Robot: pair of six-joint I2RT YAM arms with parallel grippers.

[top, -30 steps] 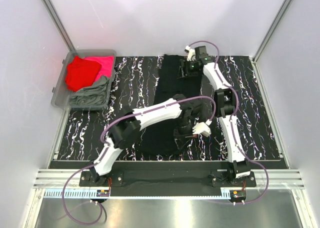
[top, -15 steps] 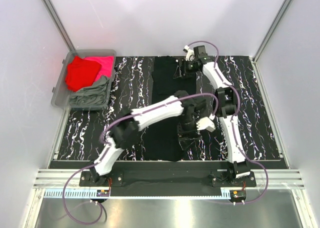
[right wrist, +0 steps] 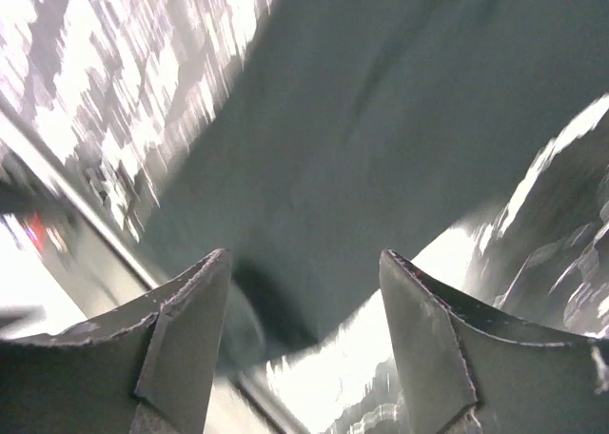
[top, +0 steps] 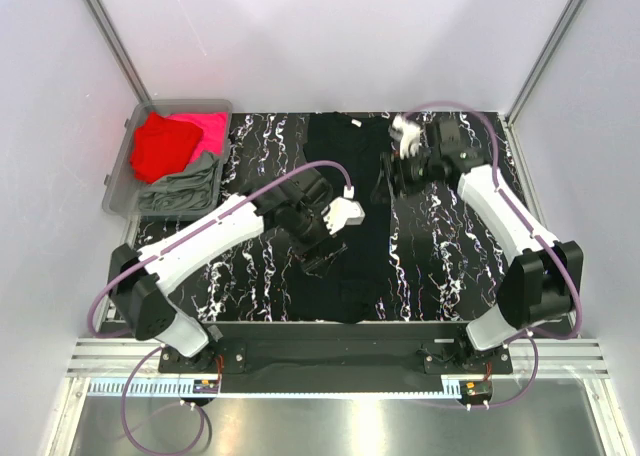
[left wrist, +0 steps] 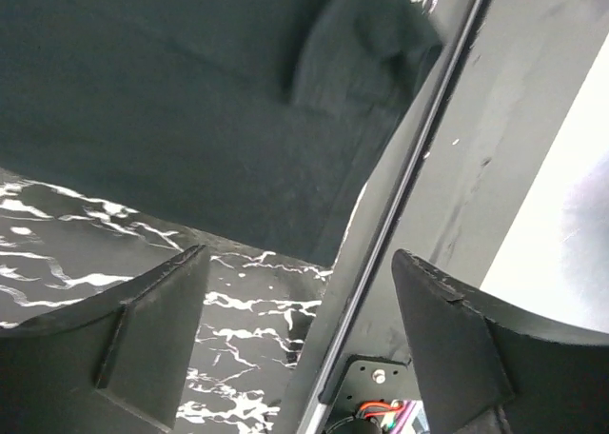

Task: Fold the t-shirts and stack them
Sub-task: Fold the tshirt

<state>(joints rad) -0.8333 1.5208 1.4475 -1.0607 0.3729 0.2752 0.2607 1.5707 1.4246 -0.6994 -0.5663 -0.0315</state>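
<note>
A black t-shirt [top: 345, 286] lies flat as a long strip down the middle of the marble-patterned table [top: 450, 266]. My left gripper [top: 318, 259] hovers open over the shirt's left edge; the left wrist view shows the black t-shirt [left wrist: 190, 101] ahead of the empty left gripper [left wrist: 300, 263]. My right gripper [top: 388, 184] stands open at the shirt's far right edge. In the blurred right wrist view the black t-shirt [right wrist: 381, 120] lies beyond the empty right gripper [right wrist: 304, 258]. Red [top: 160, 146], pink [top: 210, 128] and grey-green [top: 185, 191] t-shirts sit in a bin.
The clear plastic bin [top: 118, 181] stands at the table's far left corner. A metal rail [left wrist: 400, 196] runs along the table's edge in the left wrist view. White walls enclose the table on three sides.
The left gripper opened, let go of the black shirt and moved left. The right arm swung out to the right, away from the shirt's far end.
</note>
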